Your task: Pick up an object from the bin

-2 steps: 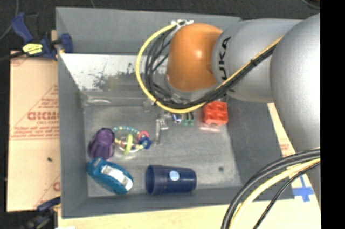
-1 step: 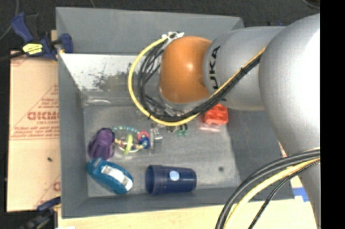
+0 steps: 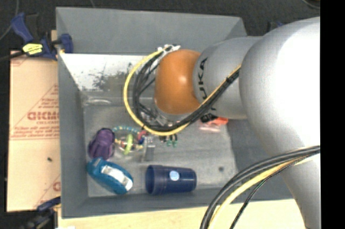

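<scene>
Grey bin (image 3: 161, 28) is showing on my screen; the claw (image 3: 146, 146) is hanging just beside a small colourful beaded trinket (image 3: 127, 137) at the floor's middle-left, near a purple toy (image 3: 101, 141). I am not managing to tell if the claw is released or clenched.

Even light, with pale glare on the bin (image 3: 81, 74) wall.
</scene>
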Controlling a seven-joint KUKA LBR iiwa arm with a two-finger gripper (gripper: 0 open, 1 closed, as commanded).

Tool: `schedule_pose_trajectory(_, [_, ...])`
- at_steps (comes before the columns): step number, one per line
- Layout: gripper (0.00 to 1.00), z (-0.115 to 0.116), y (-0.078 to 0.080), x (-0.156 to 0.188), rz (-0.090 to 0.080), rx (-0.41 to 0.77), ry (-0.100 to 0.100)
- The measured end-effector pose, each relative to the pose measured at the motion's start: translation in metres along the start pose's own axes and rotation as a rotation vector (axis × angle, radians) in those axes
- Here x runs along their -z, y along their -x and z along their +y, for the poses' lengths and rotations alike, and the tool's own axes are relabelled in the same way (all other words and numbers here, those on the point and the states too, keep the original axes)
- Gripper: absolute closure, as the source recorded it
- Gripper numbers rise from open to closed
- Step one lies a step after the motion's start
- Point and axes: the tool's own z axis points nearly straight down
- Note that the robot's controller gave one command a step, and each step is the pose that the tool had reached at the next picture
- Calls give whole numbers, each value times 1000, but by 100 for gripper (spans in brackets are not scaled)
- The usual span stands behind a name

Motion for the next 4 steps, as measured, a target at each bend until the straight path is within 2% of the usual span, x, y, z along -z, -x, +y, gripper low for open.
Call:
schedule_pose_trajectory(1, [0,6,3,-4,-6,13,-1])
schedule_pose_trajectory(3, [0,-1,6,130,-15,-11,2])
schedule_pose_trajectory(4, [0,2,8,35,-16,17,2])
